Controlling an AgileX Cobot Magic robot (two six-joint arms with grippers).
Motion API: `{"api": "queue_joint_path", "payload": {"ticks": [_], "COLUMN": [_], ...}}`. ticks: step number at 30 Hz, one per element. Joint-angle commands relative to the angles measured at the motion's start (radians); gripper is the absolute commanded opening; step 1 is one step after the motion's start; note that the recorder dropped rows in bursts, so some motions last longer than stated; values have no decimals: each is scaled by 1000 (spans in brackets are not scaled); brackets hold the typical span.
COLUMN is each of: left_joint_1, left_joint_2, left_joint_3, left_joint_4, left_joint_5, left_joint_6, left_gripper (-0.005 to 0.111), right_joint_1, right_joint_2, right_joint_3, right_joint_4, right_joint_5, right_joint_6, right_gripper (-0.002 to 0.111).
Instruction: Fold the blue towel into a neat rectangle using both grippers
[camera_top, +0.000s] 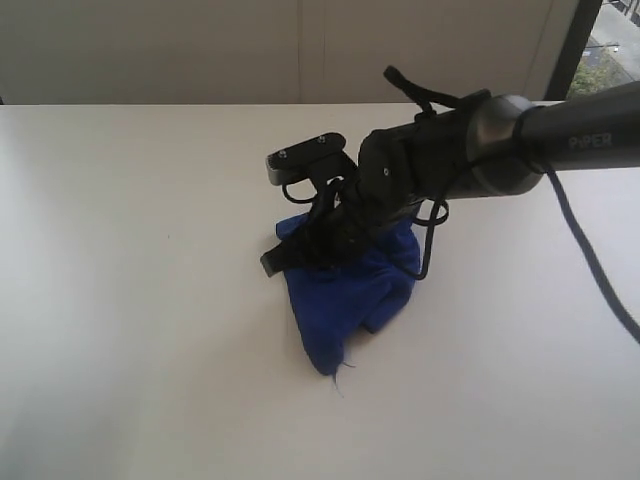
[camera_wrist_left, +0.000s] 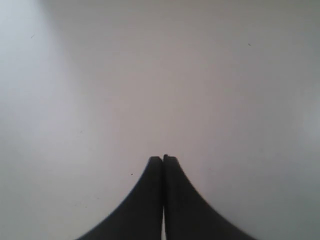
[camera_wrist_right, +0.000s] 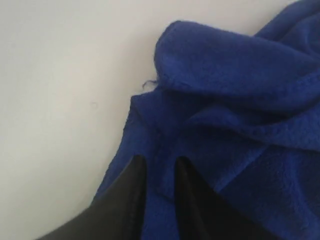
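Note:
The blue towel (camera_top: 345, 300) lies crumpled in a bunched heap on the white table (camera_top: 120, 300), with a loose thread (camera_top: 343, 372) at its near corner. My right gripper (camera_top: 288, 256) reaches in from the right and is moving above the towel's left side. In the right wrist view its fingers (camera_wrist_right: 132, 190) stand a little apart, and the towel (camera_wrist_right: 240, 75) shows in the gap of the right gripper (camera_wrist_right: 159, 161) and under it. The left gripper (camera_wrist_left: 163, 158) is shut with nothing in it, over bare table (camera_wrist_left: 150, 75). It does not show in the exterior view.
The right arm (camera_top: 560, 135) and its dangling cable (camera_top: 600, 280) cross the table's right side. A pale wall (camera_top: 250, 50) runs along the far edge, with a window (camera_top: 605, 50) at the far right.

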Motion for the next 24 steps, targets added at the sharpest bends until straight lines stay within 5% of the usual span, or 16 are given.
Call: {"api": "queue_joint_path", "payload": {"ticks": [1,16,21,24], "left_joint_1": [4,4,4,4], "left_joint_2": [-4,-4,-4,-4], "left_joint_3": [5,5,5,5], "left_joint_4": [2,2,2,2], "left_joint_5": [-5,-5,-5,-5], "left_joint_6": [0,0,0,0], "left_gripper": [1,1,1,1], "right_joint_1": [-2,-2,-2,-2], "right_joint_2": [24,62,59,46], "right_joint_3": [-4,-2,-2,-2], "right_joint_4": [-14,-14,-14,-14], "right_joint_5": [-1,-21,-23,-20], "right_joint_6": [25,25,30,30], "right_gripper": [21,20,0,0]}}
